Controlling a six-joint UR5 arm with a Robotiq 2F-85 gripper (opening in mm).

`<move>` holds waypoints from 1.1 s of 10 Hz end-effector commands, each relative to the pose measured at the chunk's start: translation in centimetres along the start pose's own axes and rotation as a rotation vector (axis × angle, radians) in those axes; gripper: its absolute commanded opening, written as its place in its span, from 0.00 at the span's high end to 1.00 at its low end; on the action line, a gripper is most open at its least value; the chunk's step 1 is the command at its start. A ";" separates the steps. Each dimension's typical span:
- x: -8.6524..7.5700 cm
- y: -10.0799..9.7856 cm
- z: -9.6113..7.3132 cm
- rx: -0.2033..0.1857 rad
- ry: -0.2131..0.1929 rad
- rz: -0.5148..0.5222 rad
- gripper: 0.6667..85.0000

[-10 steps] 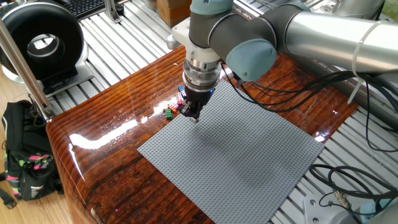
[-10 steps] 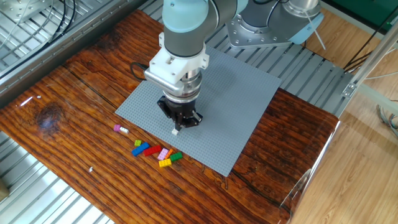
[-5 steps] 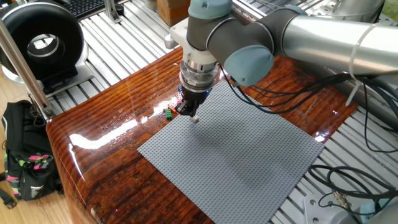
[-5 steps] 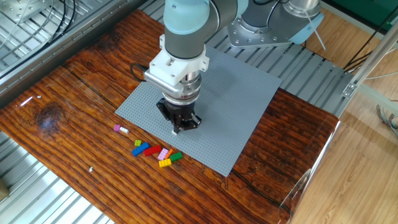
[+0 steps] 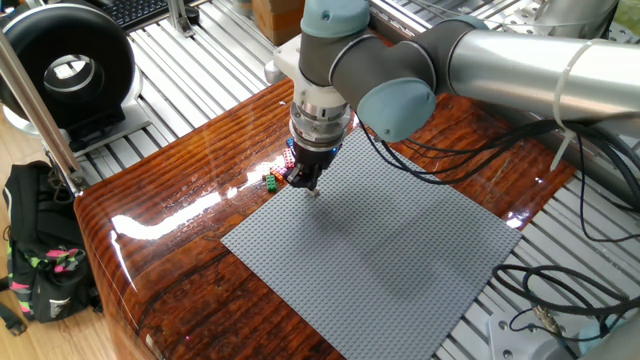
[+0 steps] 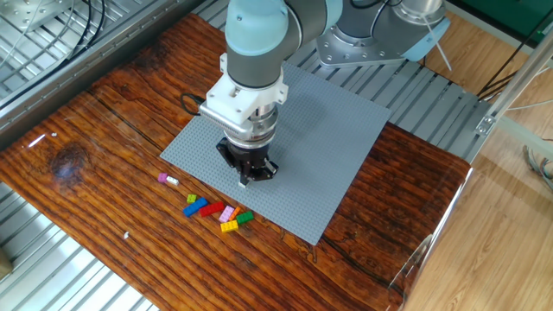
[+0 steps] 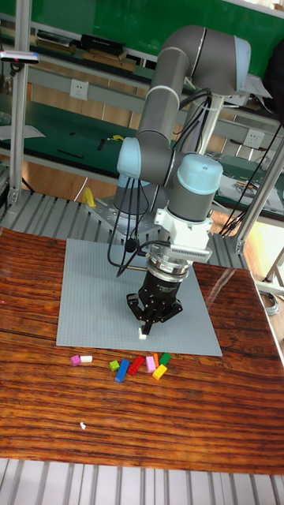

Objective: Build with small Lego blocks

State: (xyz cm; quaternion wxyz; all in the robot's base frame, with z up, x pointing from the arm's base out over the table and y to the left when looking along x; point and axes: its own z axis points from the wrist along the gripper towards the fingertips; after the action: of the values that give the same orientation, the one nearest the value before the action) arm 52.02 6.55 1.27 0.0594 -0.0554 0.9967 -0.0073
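The gripper [image 7: 145, 326] hangs over the near edge of the grey baseplate [image 7: 87, 292], jaws closed on one white brick [image 7: 143, 335] that sits at or just above the studs. On the wooden table [image 7: 47, 410] just beside that edge lie the loose small Lego blocks [image 7: 140, 364]: a pink and a white one apart to the left, then a cluster of what looks like two green, one blue, one red, one pink and one yellow, possibly an orange one too, though they are small and overlap.

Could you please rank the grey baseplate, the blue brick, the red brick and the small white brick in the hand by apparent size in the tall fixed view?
1. Grey baseplate, by far.
2. Blue brick and red brick: look alike, so not ranked.
3. White brick, held in the hand, smallest.
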 end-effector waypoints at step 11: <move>0.7 0.5 -2.5 0.000 0.012 -0.002 0.98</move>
State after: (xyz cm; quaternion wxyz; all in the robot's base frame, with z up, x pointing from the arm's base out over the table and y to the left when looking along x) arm 51.39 6.80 2.54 0.0543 -0.0571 0.9968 -0.0109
